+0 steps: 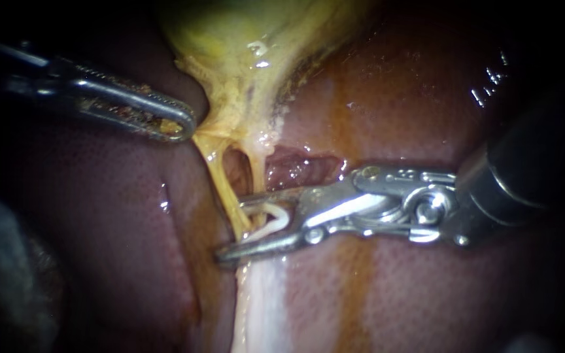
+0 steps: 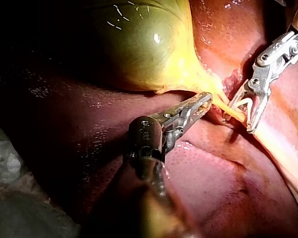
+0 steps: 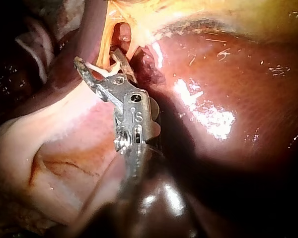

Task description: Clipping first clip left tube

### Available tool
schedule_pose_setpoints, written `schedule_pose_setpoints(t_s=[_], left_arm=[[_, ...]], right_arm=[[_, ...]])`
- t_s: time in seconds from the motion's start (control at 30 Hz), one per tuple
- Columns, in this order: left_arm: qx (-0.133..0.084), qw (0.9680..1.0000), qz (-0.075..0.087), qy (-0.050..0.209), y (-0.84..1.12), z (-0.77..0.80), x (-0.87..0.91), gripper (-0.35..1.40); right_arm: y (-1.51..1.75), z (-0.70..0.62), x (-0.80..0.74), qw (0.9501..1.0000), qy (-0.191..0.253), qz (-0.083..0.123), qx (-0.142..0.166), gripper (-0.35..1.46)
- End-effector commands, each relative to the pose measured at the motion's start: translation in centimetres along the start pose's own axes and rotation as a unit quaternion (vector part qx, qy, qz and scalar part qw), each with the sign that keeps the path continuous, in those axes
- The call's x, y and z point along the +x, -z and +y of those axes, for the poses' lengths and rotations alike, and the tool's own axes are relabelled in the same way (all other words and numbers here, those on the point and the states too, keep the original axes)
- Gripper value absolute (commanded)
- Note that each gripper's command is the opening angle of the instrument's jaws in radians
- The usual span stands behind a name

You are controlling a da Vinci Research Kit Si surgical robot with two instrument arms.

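Right instrument [image 1: 231, 227] claw wide apart, holding clip [image 1: 271, 219] astride left tube [image 1: 223, 185].

The endoscope looks down from close on the liver [image 1: 132, 248], with the tubes [image 1: 230, 196] at centre. The left wrist camera looks along the left instrument [image 2: 202, 101] from behind. The right wrist camera does the same along the right instrument [image 3: 98, 62]. All three views share the tubes and clip [image 1: 271, 219].

Endoscope: gallbladder [image 1: 230, 39] cut off at 12 o'clock. Left instrument [image 1: 181, 124] shaft lost in dark at 9. Right instrument [image 1: 230, 227] shaft blurred toward 3. Clip [image 1: 276, 219] partly behind left tube [image 1: 227, 183].
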Motion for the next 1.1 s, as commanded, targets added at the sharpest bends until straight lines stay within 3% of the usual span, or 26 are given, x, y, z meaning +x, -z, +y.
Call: schedule_pose_setpoints(t_s=[0.03, 0.6, 0.8, 1.1], left_arm=[[0.0, 1.0, 0.0, 0.0, 0.0, 0.0, 0.0, -0.35], [0.0, 1.0, 0.0, 0.0, -0.01, 0.0, 0.0, -0.35], [0.0, 1.0, 0.0, 0.0, -0.01, 0.0, 0.0, -0.35], [0.0, 1.0, 0.0, 0.0, 0.0, 0.0, -0.01, -0.35]], right_arm=[[-0.02, -0.01, 0.0, 1.0, 0.0, -0.001, 0.003, 0.45], [-0.28, -0.09, -0.01, 0.9999, 0.005, -0.006, 0.014, 0.46], [-0.29, -0.26, 0.02, 0.9995, 0.006, -0.005, 0.031, 0.47], [-0.28, -0.65, 0.2, 0.9966, 0.011, 0.008, 0.082, 0.46]])
